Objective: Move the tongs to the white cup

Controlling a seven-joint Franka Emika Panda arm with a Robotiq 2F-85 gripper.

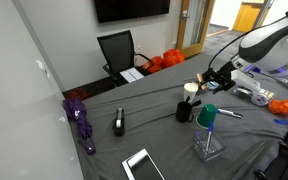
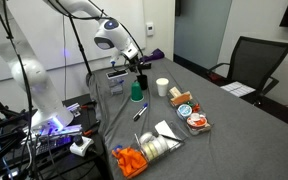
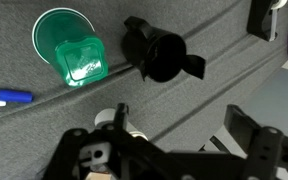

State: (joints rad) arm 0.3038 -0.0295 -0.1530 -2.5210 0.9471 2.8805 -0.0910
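The white cup (image 1: 191, 92) stands on the grey cloth and also shows in the other exterior view (image 2: 162, 87). In the wrist view the white cup (image 3: 112, 124) is partly hidden behind my left finger. A pale tan bit shows at its top in an exterior view; I cannot tell whether it is the tongs. Otherwise the tongs are not in view. My gripper (image 3: 179, 107) is open with nothing between its fingers. It hovers just beside and above the white cup (image 1: 208, 78), (image 2: 140, 66).
A black cup (image 3: 164, 55) (image 1: 185, 111) and a green-topped cup (image 3: 69, 50) (image 1: 206, 116) stand close to the white cup. A blue marker (image 3: 4, 97) lies nearby. A black stapler-like object (image 1: 119, 122), a purple item (image 1: 82, 125) and orange items (image 2: 130, 160) lie further off.
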